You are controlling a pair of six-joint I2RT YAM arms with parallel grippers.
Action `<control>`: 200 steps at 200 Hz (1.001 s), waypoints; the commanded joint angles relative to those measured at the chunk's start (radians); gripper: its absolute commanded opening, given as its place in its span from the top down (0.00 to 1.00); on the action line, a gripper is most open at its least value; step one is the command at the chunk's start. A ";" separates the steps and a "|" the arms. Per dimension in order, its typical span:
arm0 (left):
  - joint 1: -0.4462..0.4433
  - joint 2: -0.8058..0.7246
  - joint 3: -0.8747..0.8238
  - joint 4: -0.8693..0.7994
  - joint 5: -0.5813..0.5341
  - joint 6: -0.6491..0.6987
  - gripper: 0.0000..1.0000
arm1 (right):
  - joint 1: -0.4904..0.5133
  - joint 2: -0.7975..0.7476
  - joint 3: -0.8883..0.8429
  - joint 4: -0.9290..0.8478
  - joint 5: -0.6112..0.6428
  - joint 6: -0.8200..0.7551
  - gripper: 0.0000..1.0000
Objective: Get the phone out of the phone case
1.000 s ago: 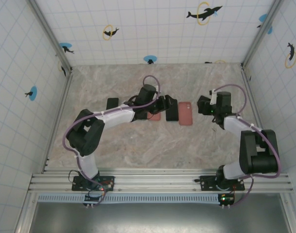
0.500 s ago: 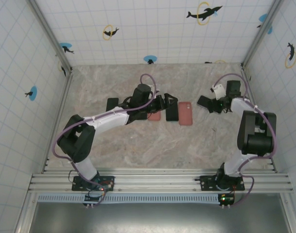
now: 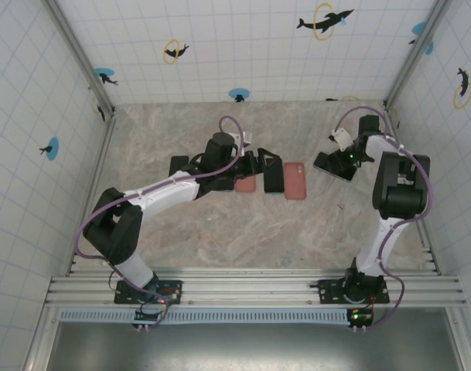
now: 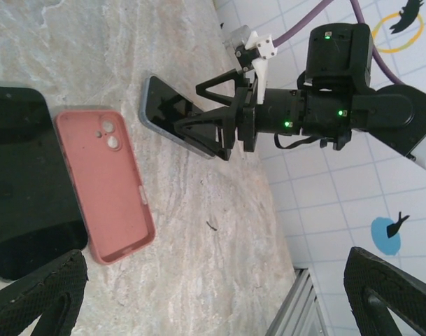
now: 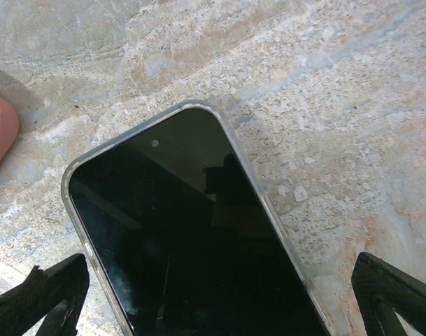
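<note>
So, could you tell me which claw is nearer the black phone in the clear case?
Right. The right claw hovers directly over the black phone in the clear case, jaws open; the left claw sits beyond the empty salmon-pink case.

Table top [image 3: 220,232] of stone-look sheet, mottled beige and grey, matt, faintly grainy up close. Phone [image 5: 192,245] at far right faced in black glass, highly glossy, with mirror-like reflections; around it a phone case [image 5: 188,106] of clear, smooth plastic. Pink case [image 4: 104,185] nearer the middle, matt and smooth, soft rubbery look. Just left of it a second phone [image 4: 24,182], glossy black glass. Pads [image 4: 41,290] on the left gripper [image 4: 214,255] black, matt, finely woven texture. Left arm [image 3: 173,185] shelled in smooth white plastic, black matt joints. Walls [image 3: 243,46] of smooth white panels, printed tile grid, slight sheen. Near rail [image 3: 250,282] of bare brushed metal.
</note>
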 commanded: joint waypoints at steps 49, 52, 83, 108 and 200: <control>0.007 0.012 0.047 -0.056 0.019 0.046 0.03 | -0.017 0.065 0.054 -0.164 -0.069 -0.056 0.01; 0.008 0.013 0.048 -0.056 0.020 0.046 0.03 | -0.018 0.065 0.053 -0.165 -0.063 -0.058 0.01; 0.008 0.026 0.061 -0.067 0.034 0.051 0.03 | -0.021 0.054 0.051 -0.188 -0.045 -0.081 0.01; 0.007 0.027 0.056 -0.059 0.038 0.048 0.03 | -0.020 0.011 0.003 -0.192 -0.045 -0.083 0.01; 0.008 0.059 0.098 -0.073 0.069 0.046 0.02 | 0.029 -0.131 -0.188 -0.078 0.131 -0.041 0.00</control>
